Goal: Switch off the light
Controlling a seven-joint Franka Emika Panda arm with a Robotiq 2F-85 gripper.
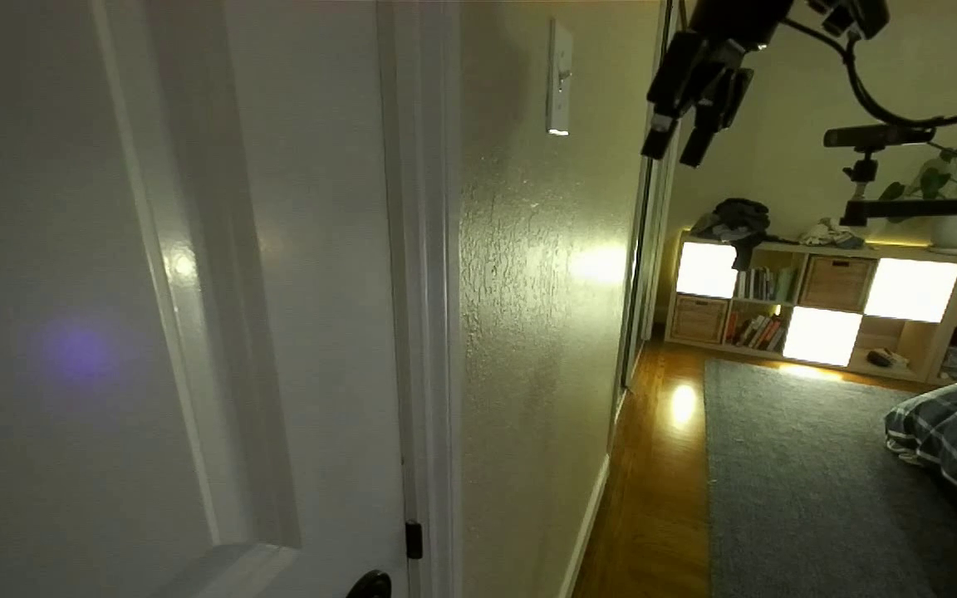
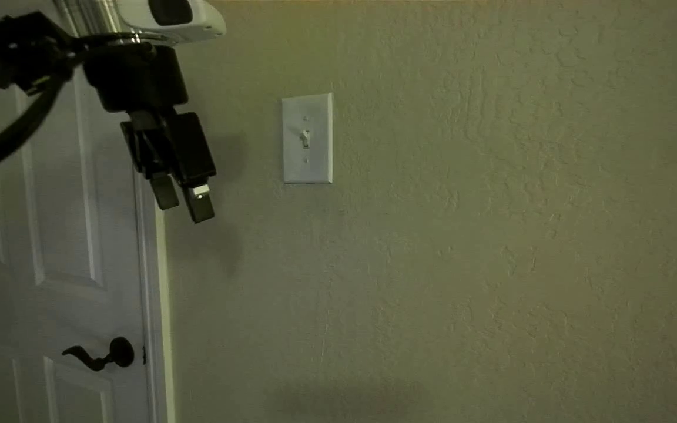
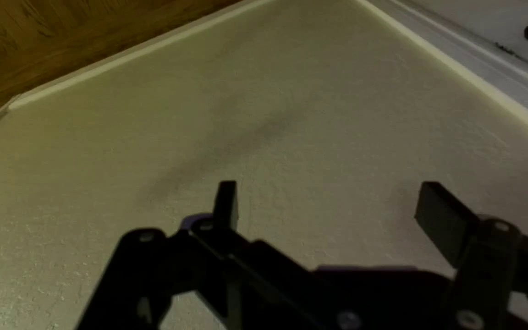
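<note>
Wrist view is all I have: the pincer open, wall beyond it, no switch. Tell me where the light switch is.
Observer: In an exterior view, the switch plate is on the wall, to the right of the pincer in that picture.
Operator: Report whether the pincer is touching it.
Observer: It isn't; in both exterior views a gap shows between the pincer and the switch plate.
Operator: Give me the position of the toggle.
Observer: In an exterior view, the toggle looks tilted upward, though it is small in the picture.
</note>
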